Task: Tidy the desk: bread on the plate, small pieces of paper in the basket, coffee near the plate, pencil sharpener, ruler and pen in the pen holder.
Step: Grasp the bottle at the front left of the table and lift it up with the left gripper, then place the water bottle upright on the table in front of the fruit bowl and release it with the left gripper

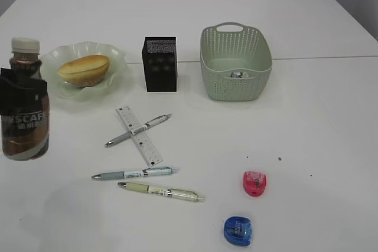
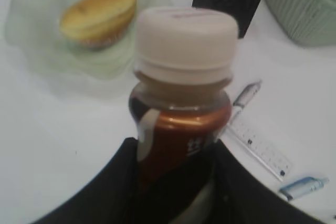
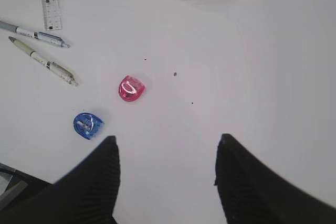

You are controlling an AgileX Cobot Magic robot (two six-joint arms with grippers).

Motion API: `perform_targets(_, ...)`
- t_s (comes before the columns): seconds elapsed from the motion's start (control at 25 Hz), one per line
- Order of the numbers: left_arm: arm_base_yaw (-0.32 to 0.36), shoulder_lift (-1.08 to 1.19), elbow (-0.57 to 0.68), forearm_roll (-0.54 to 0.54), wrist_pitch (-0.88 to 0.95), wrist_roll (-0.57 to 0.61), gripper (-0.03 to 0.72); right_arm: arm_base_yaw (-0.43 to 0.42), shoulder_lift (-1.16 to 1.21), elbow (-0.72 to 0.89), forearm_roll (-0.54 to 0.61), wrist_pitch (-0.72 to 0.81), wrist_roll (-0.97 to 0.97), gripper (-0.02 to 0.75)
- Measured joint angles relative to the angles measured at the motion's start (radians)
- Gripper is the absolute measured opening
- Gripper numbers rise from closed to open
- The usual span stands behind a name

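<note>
Desk-tidying scene: coffee bottle gripped, stationery loose on the white tabletop (image 1: 331, 122).

The left gripper (image 2: 176, 182) is seen with jaws pinching the coffee bottle (image 2: 181, 103) at its label, beside the ruffled green plate (image 1: 121, 69) bearing the bread (image 1: 84, 69). The right gripper (image 3: 167, 182) is shown with jaws spread wide above bare tabletop; it is absent from the exterior view. Only the wrist view shows the bottle's white cap closely. A small item inside the perforated green basket (image 1: 236, 63) cannot be identified. Listed loose: clear ruler (image 1: 139, 135), three pens (image 1: 137, 130), pink pencil sharpener (image 1: 254, 183), blue pencil sharpener (image 1: 238, 230). The black pen holder (image 1: 160, 64) stands between plate and basket.
</note>
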Motion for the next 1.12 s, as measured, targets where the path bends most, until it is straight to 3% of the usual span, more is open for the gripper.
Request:
perform_targets(0.12, 0.008, 0.029, 0.053, 0.024, -0.237, 0.026, 0.255, 0.0, 0.0, 0.0, 0.0, 0.0, 0.0, 0.426)
perform_targets(0.36, 0.072, 0.192, 0.159, -0.08, -0.717, 0.097, 0.255, 0.0, 0.0, 0.0, -0.022, 0.002, 0.0, 0.426)
perform_targets(0.64, 0.084, 0.442, 0.163, -0.138, -1.057, 0.104, 0.255, 0.0, 0.0, 0.0, -0.055, 0.002, -0.002, 0.426)
perform_targets(0.84, 0.084, 0.627, 0.129, -0.214, -1.087, 0.104, 0.255, 0.0, 0.0, 0.0, -0.084, 0.002, -0.002, 0.426)
perform_targets(1.12, 0.084, 0.758, 0.012, -0.185, -1.137, 0.105, 0.255, 0.0, 0.0, 0.001, -0.104, 0.002, -0.005, 0.426)
